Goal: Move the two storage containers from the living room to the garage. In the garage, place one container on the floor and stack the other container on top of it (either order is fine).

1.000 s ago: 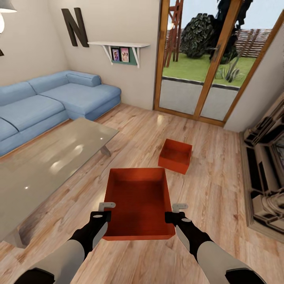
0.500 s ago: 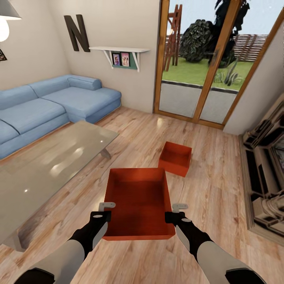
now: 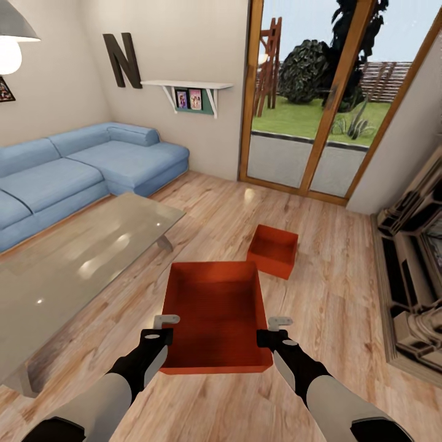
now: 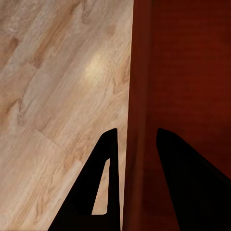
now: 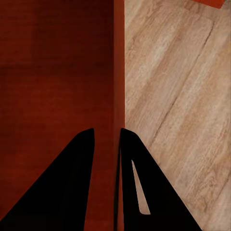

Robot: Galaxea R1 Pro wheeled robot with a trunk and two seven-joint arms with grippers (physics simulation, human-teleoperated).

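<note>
I hold the first container point(image 3: 216, 316) in the living room, both jaws clamped on its side walls; second container point(image 3: 274, 250) untouched on the floor

High head view; wrists close on container point(image 3: 215, 316)

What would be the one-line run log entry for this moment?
room: living room | left hand: shut on held container wall | right hand: shut on opposite wall | second container: on wood floor

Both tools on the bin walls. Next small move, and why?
Probably keep straightening up: left tool and right tool each straddle a wall of the red-orange rectangular open-top bin, held above the light wood plank floor.
</note>
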